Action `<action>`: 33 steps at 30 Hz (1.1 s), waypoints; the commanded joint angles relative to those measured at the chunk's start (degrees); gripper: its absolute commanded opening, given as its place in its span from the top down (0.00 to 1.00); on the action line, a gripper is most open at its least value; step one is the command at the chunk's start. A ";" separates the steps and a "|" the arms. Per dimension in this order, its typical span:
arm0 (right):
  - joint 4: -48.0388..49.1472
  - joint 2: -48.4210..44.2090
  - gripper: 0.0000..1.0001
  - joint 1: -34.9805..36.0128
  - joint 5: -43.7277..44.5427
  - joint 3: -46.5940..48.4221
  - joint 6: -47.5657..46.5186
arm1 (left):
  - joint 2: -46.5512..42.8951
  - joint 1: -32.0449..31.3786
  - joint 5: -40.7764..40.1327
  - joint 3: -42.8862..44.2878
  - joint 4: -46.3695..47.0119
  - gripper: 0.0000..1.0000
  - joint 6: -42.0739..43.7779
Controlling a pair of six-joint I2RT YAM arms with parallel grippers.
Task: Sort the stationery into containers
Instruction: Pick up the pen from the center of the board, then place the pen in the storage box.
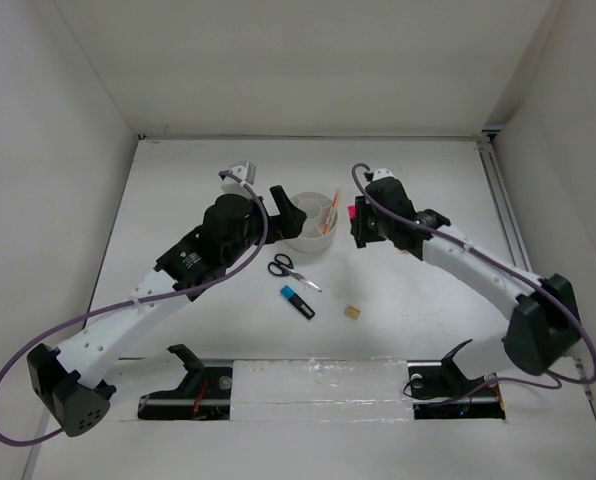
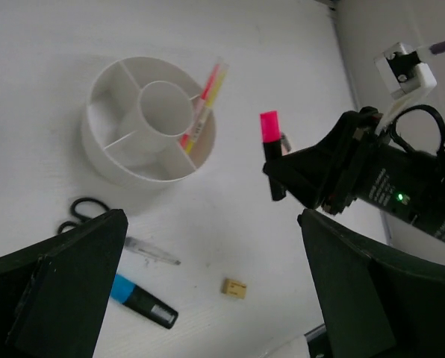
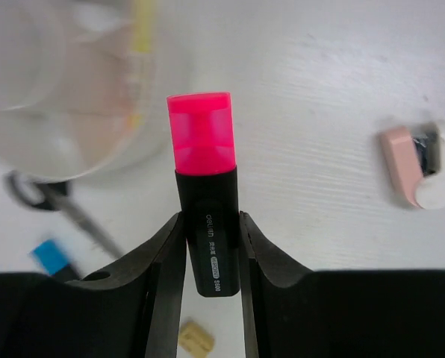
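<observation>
My right gripper (image 3: pixel 207 224) is shut on the black body of the pink-and-black highlighter (image 3: pixel 204 194), held off the table just right of the white divided tub (image 1: pixel 303 243). A pale yellow pencil and a red pen (image 2: pixel 206 101) lean in one outer compartment of the tub. On the table in front of the tub lie the black-handled scissors (image 1: pixel 283 266), the blue-and-black highlighter (image 1: pixel 297 301) and a tan eraser (image 1: pixel 352 312). A pink-and-white pencil sharpener lies further right. My left gripper (image 1: pixel 280 205) hangs open and empty at the tub's left side.
White walls close the table on the left, back and right. A metal rail (image 1: pixel 502 205) runs along the right edge. A small white piece (image 3: pixel 434 190) is part of the pencil sharpener. Both arm bases sit at the near edge.
</observation>
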 commanded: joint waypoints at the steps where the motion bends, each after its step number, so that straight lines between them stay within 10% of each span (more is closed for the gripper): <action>1: 6.13 -9.09 1.00 7.06 -2.91 -1.64 -0.70 | 0.62 -0.30 11.47 0.16 10.85 0.00 2.63; 17: 13.54 -22.47 1.00 18.41 -6.86 -1.30 2.19 | 4.24 -0.30 27.06 -2.12 24.56 0.09 0.34; 27: 17.22 -25.02 1.00 20.25 -7.04 -0.77 2.19 | 6.61 -0.30 27.06 -2.12 24.57 0.53 -0.27; 31: 18.28 -25.64 1.00 20.78 -7.83 -1.29 2.19 | 7.75 -0.30 25.91 -1.51 25.27 1.00 -0.27; 33: 18.28 -26.33 0.48 20.78 -5.39 -2.00 2.19 | 8.36 -0.30 24.51 -0.72 25.88 1.00 1.39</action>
